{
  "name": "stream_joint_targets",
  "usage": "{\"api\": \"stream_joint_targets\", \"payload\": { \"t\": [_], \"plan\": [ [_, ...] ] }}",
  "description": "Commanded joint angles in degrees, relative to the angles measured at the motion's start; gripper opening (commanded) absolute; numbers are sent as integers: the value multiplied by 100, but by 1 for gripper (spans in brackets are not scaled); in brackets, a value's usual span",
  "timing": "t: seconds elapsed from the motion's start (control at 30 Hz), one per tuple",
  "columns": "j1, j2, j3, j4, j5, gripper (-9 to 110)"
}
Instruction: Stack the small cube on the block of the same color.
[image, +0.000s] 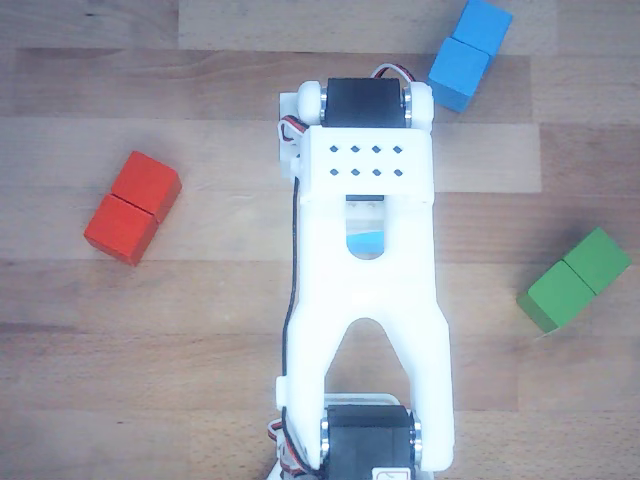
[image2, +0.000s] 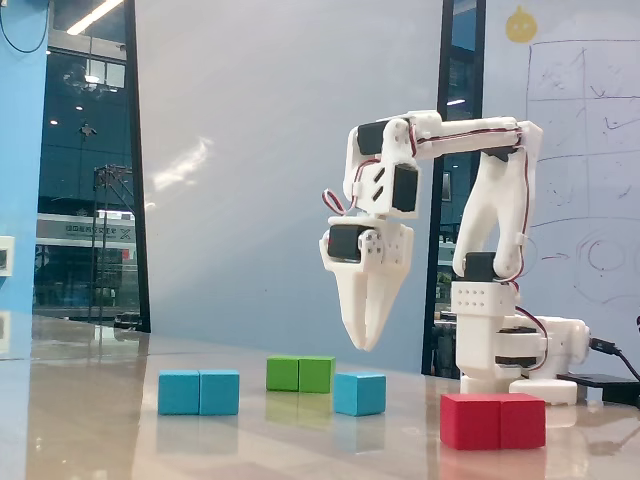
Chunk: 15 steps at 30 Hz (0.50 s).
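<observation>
In the fixed view the small cube (image2: 360, 393), sky blue, rests on the table just right of the green block. My white gripper (image2: 365, 343) hangs point-down right above it, clear of its top, its fingers meeting at the tips with nothing held. The block of the same color (image2: 199, 392), oblong with a middle seam, lies further left. In the other view the arm covers the gripper, and a sliver of the small cube (image: 368, 241) shows through a slot in the arm. The blue block (image: 468, 53) lies at the top right there.
A green oblong block (image2: 300, 374) (image: 574, 279) sits behind and between the two blue pieces. A red oblong block (image2: 493, 420) (image: 132, 207) lies near the arm's base (image2: 500, 345) in the fixed view. The table is glossy wood.
</observation>
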Motion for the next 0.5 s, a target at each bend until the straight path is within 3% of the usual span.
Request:
{"api": "stream_joint_targets", "payload": {
  "t": [0.0, 0.17, 0.47],
  "plan": [
    [18, 18, -457, 26, -35, 0],
    [255, 53, -88, -62, -26, 4],
    [457, 598, 343, -53, -35, 24]
  ]
}}
